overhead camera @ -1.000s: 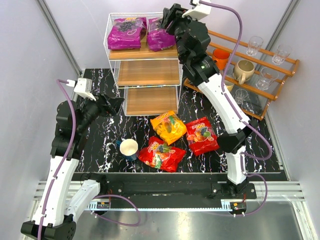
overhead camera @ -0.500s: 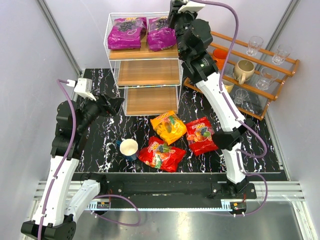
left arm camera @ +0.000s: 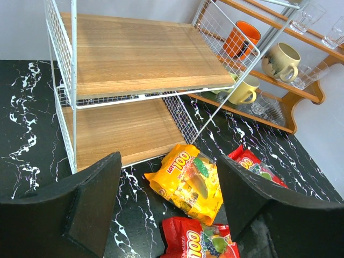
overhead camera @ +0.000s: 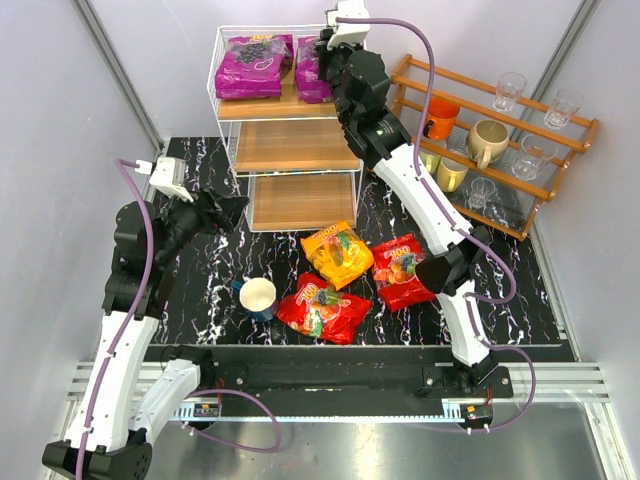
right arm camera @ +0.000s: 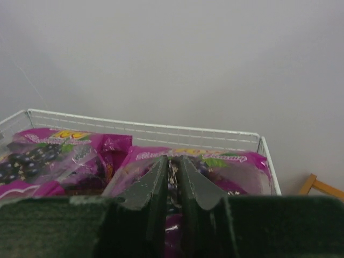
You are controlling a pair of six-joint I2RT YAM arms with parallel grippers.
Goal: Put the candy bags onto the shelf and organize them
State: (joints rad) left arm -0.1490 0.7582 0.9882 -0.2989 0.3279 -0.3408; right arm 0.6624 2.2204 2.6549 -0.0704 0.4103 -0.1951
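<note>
The white wire shelf [overhead camera: 300, 146] stands at the back; its middle and bottom boards are bare, as the left wrist view [left arm camera: 140, 54] also shows. Two purple candy bags lie on its top tier: the left one [overhead camera: 250, 65] [right arm camera: 43, 161] and the right one [overhead camera: 308, 82] [right arm camera: 236, 166]. My right gripper [overhead camera: 323, 45] [right arm camera: 173, 161] is over the right purple bag, jaws nearly closed but not holding it. An orange-yellow bag [overhead camera: 338, 253] [left arm camera: 191, 183] and two red bags [overhead camera: 402, 270] [overhead camera: 322, 308] lie on the table. My left gripper [overhead camera: 235, 210] [left arm camera: 167, 161] is open, empty, above the table left of the shelf.
A white-and-blue cup [overhead camera: 257, 297] stands left of the near red bag. A brown stepped rack [overhead camera: 500, 130] [left arm camera: 279, 80] with mugs and glasses stands right of the shelf. The red bags also show in the left wrist view [left arm camera: 258, 166] [left arm camera: 199, 242].
My right gripper has moved left and down. The left arm has not moved.
</note>
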